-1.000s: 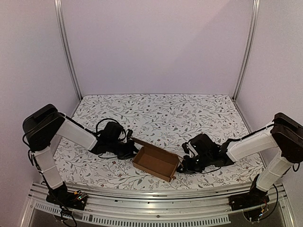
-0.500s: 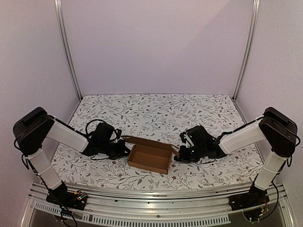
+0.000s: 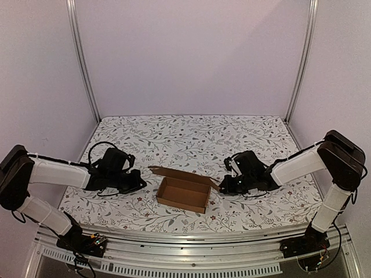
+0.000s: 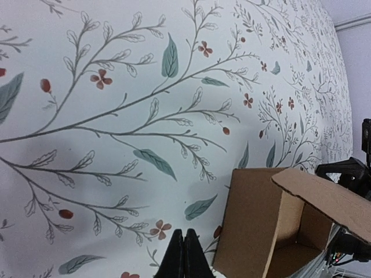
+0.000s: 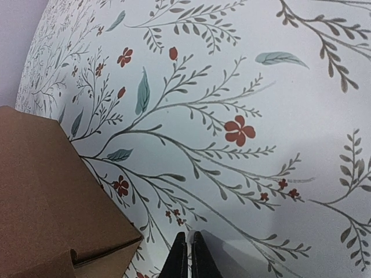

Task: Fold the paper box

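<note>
Hard to make out the left claw and the right claw from above, both just dark lumps at the ends of white sleeves. Only one end of the paper box in the left wrist view, cut off by the bottom edge. Only one brown corner of it in the right wrist view, low on the left.

Up close, left claw tips pressed tight together, holding nothing. Right claw tips closed too, with just a thin line between them, and nothing in them.

Plain brown cardboard, dull and stiff, with no print. Oblong in shape, open on top, with a long flap standing up along the far side. Sitting near the front middle of the desk, between the two claws, with the left claw near and the right claw just beside the flap's end. White desk top printed with thin twigs, green leaves and small red flowers.

One box. One raised flap. Two claws.
</note>
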`<state>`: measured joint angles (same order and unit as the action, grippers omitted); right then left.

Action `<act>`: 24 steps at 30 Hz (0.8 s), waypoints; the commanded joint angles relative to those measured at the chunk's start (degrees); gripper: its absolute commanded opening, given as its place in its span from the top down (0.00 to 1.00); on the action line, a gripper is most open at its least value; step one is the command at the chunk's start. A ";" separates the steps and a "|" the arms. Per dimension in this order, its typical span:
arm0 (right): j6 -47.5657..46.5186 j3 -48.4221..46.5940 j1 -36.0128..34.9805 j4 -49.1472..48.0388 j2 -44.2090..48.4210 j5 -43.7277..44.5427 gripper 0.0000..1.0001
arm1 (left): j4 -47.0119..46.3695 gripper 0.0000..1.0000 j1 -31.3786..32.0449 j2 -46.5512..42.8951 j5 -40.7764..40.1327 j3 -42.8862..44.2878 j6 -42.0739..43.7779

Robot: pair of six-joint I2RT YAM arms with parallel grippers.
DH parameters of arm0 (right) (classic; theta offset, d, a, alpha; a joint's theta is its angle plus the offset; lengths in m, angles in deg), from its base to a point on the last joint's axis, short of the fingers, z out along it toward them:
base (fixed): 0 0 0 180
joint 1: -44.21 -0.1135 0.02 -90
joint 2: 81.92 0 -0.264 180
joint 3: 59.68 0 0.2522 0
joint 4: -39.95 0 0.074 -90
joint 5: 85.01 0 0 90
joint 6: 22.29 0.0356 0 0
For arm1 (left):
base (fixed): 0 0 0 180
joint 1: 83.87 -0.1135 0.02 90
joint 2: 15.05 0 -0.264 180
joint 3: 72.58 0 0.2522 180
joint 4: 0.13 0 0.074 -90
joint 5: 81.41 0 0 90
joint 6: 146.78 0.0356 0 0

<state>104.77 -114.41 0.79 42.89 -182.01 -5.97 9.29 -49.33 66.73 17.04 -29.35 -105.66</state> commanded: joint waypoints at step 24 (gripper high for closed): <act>-23.49 1.69 -2.95 25.12 31.63 -2.54 0.28 | 19.50 0.36 0.27 -13.31 -4.51 9.58 26.71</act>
<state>87.52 -110.89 -0.52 65.62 -151.04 -7.30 29.09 -49.46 53.26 12.36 -20.43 -83.78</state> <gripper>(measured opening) 0.709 0.630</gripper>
